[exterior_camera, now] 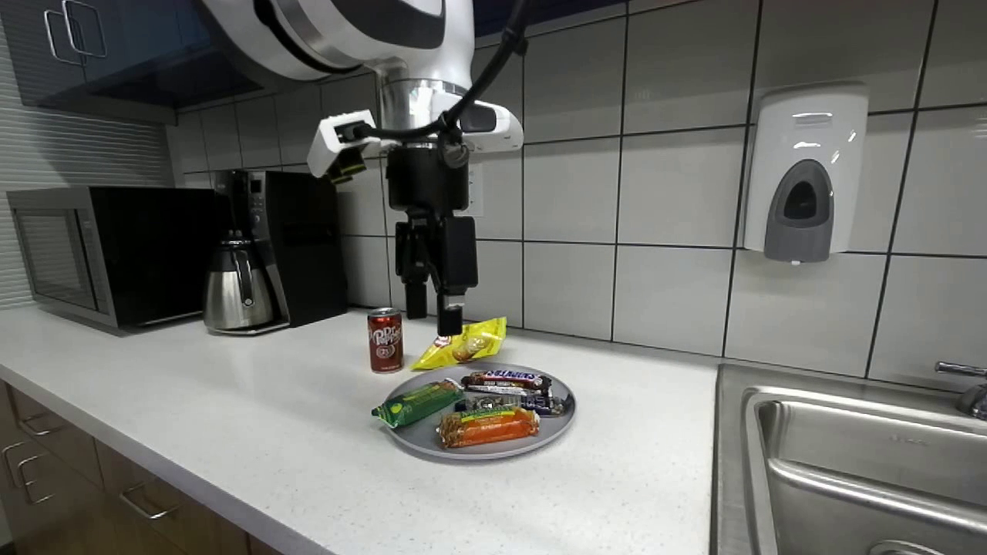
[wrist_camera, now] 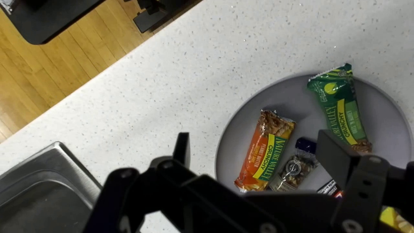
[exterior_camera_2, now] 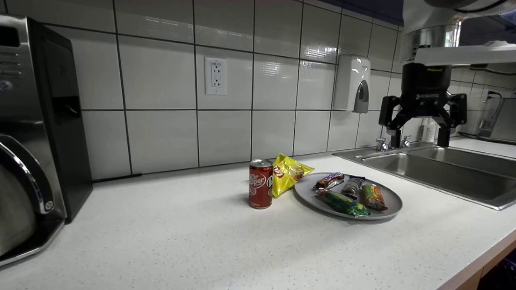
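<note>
My gripper (exterior_camera: 433, 310) hangs in the air with its jaws wide apart and nothing between them; in an exterior view the gripper (exterior_camera_2: 419, 138) also stands open. Below it lies a round grey plate (wrist_camera: 229, 142) bearing wrapped bars. In the wrist view, the orange bar (wrist_camera: 258, 155) shows in the gap between the fingers. Beside it lies a clear-wrapped nut bar (wrist_camera: 296, 171), partly behind a finger (wrist_camera: 336, 155). A green bar (wrist_camera: 336, 100) rests toward the rim. The dark Snickers bar (exterior_camera: 505, 380) is mostly hidden in the wrist view. No finger touches anything.
A red Dr Pepper can (exterior_camera_2: 260, 183) stands upright near a yellow snack bag (exterior_camera_2: 287, 175) by the plate. A metal sink (exterior_camera: 871, 462) borders the counter (exterior_camera: 270, 432). The coffee maker (exterior_camera: 297, 247), microwave (exterior_camera: 146, 254) and wall soap dispenser (exterior_camera: 806, 169) are around.
</note>
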Robot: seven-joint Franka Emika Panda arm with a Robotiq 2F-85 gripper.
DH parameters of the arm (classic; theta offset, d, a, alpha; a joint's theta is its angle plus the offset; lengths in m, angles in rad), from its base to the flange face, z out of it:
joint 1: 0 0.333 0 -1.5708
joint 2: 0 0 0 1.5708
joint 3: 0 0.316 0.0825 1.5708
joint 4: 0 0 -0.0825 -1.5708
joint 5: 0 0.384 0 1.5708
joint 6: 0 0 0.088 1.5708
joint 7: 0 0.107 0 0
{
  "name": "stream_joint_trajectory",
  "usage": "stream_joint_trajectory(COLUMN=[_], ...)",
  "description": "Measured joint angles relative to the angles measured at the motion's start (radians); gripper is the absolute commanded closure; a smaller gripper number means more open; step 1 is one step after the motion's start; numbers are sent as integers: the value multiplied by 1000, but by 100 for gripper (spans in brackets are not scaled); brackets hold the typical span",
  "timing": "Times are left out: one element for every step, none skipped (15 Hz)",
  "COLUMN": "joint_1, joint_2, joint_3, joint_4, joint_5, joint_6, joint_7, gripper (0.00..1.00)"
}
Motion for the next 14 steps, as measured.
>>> stream_joint_trajectory(joint_1=[-2,-3,-4,-4,-5,-5,-5,-5,-5,-5,-5,-5,-5,-5], joint_2=[-16,-31,-46,-62,-77,-93,-110,-126,-142,-159,-177,-194,-212,-228], joint_3=[1,1,1,2,2,2,2,2,2,2,2,2,2,2], joint_4=[-7,-14,-22,-28,-35,-43,-50,-59,-66,-74,-83,-90,-98,-106], joint_5=[0,0,0,0,0,0,0,0,1,1,1,1,1,2], joint_6=[-12,-23,-35,-48,-60,-73,-86,-98,-110,-124,-136,-149,-163,-175], joint_7=[-17,-33,-49,-63,-76,-90,-101,-112,-122,-130,-138,-143,-148,-151], gripper=[0,0,0,0,0,0,0,0,0,0,0,0,0,0])
